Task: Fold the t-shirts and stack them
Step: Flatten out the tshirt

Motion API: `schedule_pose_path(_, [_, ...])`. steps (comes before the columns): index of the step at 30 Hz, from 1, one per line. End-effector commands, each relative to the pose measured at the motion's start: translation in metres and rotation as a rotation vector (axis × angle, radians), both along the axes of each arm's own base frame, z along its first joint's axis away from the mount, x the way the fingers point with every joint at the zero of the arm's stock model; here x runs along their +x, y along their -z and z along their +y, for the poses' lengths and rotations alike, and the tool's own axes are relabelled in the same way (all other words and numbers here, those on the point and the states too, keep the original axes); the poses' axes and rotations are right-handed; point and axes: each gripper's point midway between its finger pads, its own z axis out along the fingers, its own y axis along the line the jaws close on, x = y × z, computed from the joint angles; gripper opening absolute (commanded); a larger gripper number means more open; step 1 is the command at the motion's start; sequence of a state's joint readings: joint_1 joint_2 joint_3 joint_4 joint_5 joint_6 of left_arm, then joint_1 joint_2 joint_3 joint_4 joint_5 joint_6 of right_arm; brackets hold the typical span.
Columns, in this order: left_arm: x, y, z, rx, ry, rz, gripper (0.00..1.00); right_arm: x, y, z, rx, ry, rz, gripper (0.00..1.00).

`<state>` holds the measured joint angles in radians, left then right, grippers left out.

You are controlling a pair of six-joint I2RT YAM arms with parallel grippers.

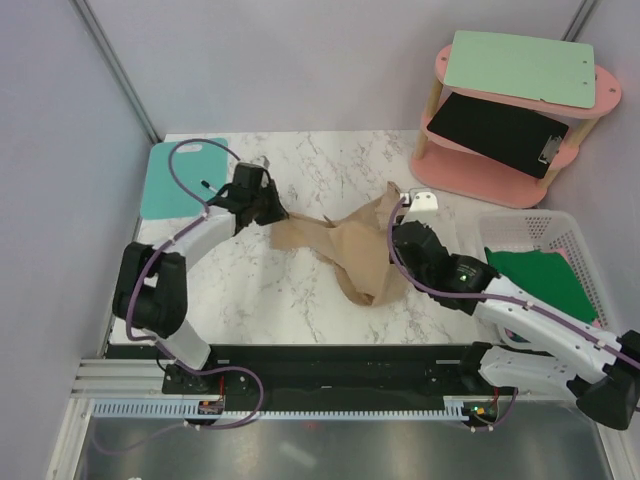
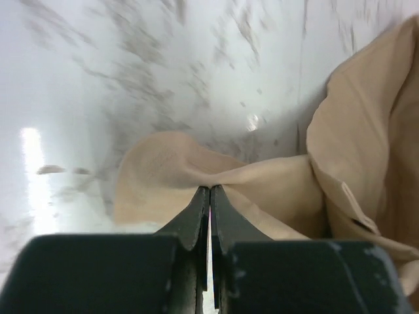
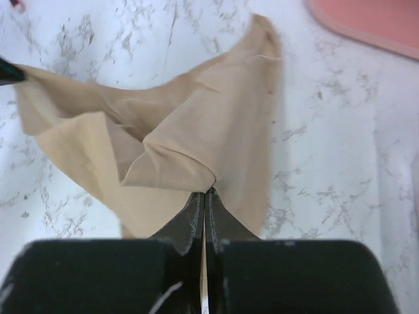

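- The tan t-shirt is seen crumpled and unfolded on the marble table, to the left of the white basket. No fold has been made and no stack is seen.
- A green t-shirt lies inside the basket, so the task is judged to be at an early stage, with at least two shirts yet to be folded.
- The left gripper is placed at the shirt's end farthest from the basket. Its fingers are pressed together on a pinch of tan cloth.
- The right gripper is placed at the shirt's end nearest the basket and is likewise clamped on a ridge of the same cloth.
- The cloth is bunched between the two pinches, so spreading it flat is judged to be needed before any fold.
- Open marble is available on the side of the shirt away from the basket and toward the arm bases.
- Room is limited by the pink shelf just behind the basket, and by the teal board at the table corner farthest from it.
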<state>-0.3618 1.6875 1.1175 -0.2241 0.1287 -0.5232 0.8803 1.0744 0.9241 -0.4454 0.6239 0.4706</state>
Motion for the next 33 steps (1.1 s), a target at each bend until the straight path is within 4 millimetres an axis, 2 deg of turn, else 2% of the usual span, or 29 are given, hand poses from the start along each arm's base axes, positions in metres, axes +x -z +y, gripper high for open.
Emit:
schedule_pose_path(1, [0.012,-0.045,0.072,0.042,-0.209,-0.108,0.02,-0.003,-0.019,-0.038,0.0,0.14,-0.091,0.0])
schedule_pose_path(2, [0.01,-0.06,0.089,0.042,-0.256,-0.137,0.02,-0.005,-0.023,-0.042,0.015,0.151,-0.103,0.0])
schedule_pose_path(4, [0.005,-0.068,0.11,0.071,-0.327,-0.154,0.02,-0.008,-0.021,-0.052,0.025,0.196,-0.101,0.0])
schedule_pose_path(5, [0.0,-0.08,0.124,0.078,-0.376,-0.181,0.02,-0.01,-0.02,-0.055,0.031,0.211,-0.099,0.0])
schedule_pose_path(6, [-0.006,-0.08,0.13,0.076,-0.401,-0.179,0.02,-0.012,-0.016,-0.06,0.027,0.234,-0.091,0.0])
schedule_pose_path(8, [-0.016,-0.083,0.139,0.073,-0.439,-0.186,0.02,-0.021,-0.002,-0.072,0.037,0.298,-0.05,0.0])
schedule_pose_path(9, [-0.027,-0.086,0.14,0.06,-0.449,-0.196,0.02,-0.028,0.012,-0.08,0.011,0.319,-0.011,0.0])
schedule_pose_path(11, [-0.039,-0.085,0.141,0.042,-0.461,-0.198,0.02,-0.038,0.024,-0.084,0.086,0.362,0.028,0.0])
schedule_pose_path(13, [-0.057,-0.08,0.142,0.024,-0.472,-0.188,0.02,-0.057,0.045,-0.089,0.13,0.359,0.107,0.0])
schedule_pose_path(14, [-0.063,-0.077,0.143,0.022,-0.478,-0.18,0.02,-0.064,0.052,-0.087,0.173,0.352,0.139,0.0])
schedule_pose_path(15, [-0.075,-0.063,0.145,0.027,-0.488,-0.138,0.02,-0.073,0.068,-0.087,0.203,0.357,0.183,0.0])
schedule_pose_path(17, [-0.086,-0.062,0.146,0.015,-0.497,-0.146,0.02,-0.09,0.077,-0.077,0.296,0.3,0.256,0.03])
schedule_pose_path(18, [-0.092,-0.056,0.147,0.018,-0.502,-0.136,0.02,-0.095,0.084,-0.076,0.309,0.285,0.278,0.07])
schedule_pose_path(19, [-0.098,-0.055,0.149,0.026,-0.505,-0.125,0.02,-0.098,0.08,-0.074,0.348,0.259,0.271,0.11])
schedule_pose_path(21, [-0.103,-0.054,0.152,0.037,-0.513,-0.124,0.02,-0.1,0.076,-0.073,0.372,0.228,0.254,0.44])
schedule_pose_path(22, [-0.104,-0.054,0.153,0.04,-0.512,-0.122,0.02,-0.098,0.067,-0.073,0.383,0.207,0.219,0.64])
schedule_pose_path(23, [-0.105,-0.055,0.153,0.036,-0.511,-0.129,0.02,-0.094,0.061,-0.076,0.373,0.204,0.182,0.94])
schedule_pose_path(24, [-0.106,-0.057,0.153,0.04,-0.507,-0.131,0.02,-0.088,0.047,-0.075,0.381,0.198,0.14,0.98])
schedule_pose_path(26, [-0.106,-0.057,0.154,0.048,-0.505,-0.129,0.02,-0.076,0.038,-0.08,0.303,0.212,0.085,0.98])
schedule_pose_path(27, [-0.106,-0.057,0.154,0.051,-0.503,-0.128,0.02,-0.067,0.021,-0.075,0.308,0.209,0.046,0.98])
schedule_pose_path(29, [-0.106,-0.056,0.153,0.053,-0.499,-0.123,0.02,-0.051,0.02,-0.066,0.208,0.203,0.036,0.98])
schedule_pose_path(30, [-0.105,-0.055,0.153,0.055,-0.5,-0.121,0.02,-0.039,0.006,-0.052,0.224,0.182,0.003,0.98])
schedule_pose_path(31, [-0.106,-0.054,0.154,0.056,-0.501,-0.12,0.02,-0.029,0.019,-0.038,0.141,0.153,0.034,0.98])
schedule_pose_path(32, [-0.106,-0.053,0.154,0.059,-0.502,-0.116,0.02,-0.021,0.023,-0.028,0.117,0.134,0.042,0.98])
schedule_pose_path(33, [-0.106,-0.051,0.154,0.063,-0.5,-0.11,0.02,-0.011,0.014,-0.008,0.139,0.1,0.04,0.98])
